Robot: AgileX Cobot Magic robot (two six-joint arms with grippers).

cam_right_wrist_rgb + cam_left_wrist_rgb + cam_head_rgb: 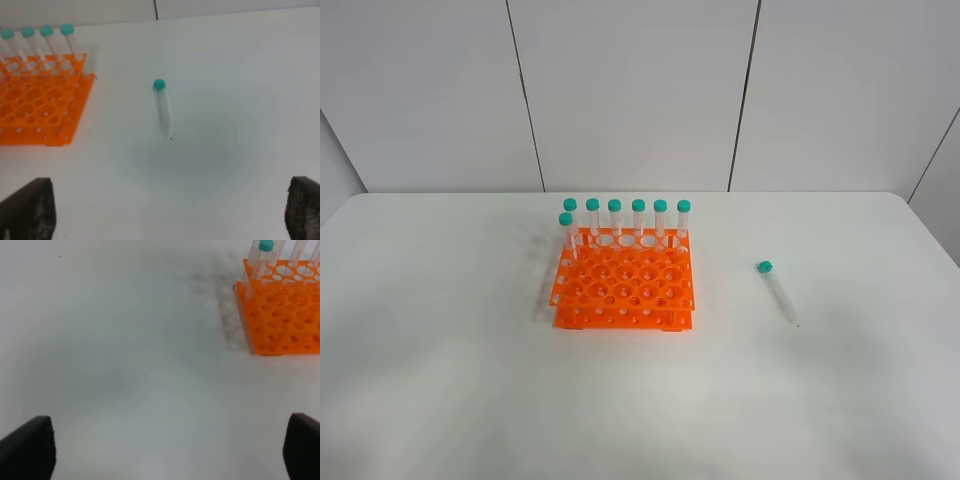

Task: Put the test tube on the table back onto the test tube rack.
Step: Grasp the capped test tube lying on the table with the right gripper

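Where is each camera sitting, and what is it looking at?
Exterior high: mounted high, facing down at the table, the test tube rack and the test tube lying beside it; no robot part shows.
Left wrist: on the left arm, facing the rack's corner; the left gripper shows, open.
Right wrist: on the right arm, facing the lying tube; the right gripper shows, open.
Shared: exterior high and right wrist both see the lying tube.

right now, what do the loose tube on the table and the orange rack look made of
Tube: probably clear plastic, possibly glass; see-through body, opaque teal cap. Rack: likely moulded plastic, bright orange with a slight sheen, grid of round holes.
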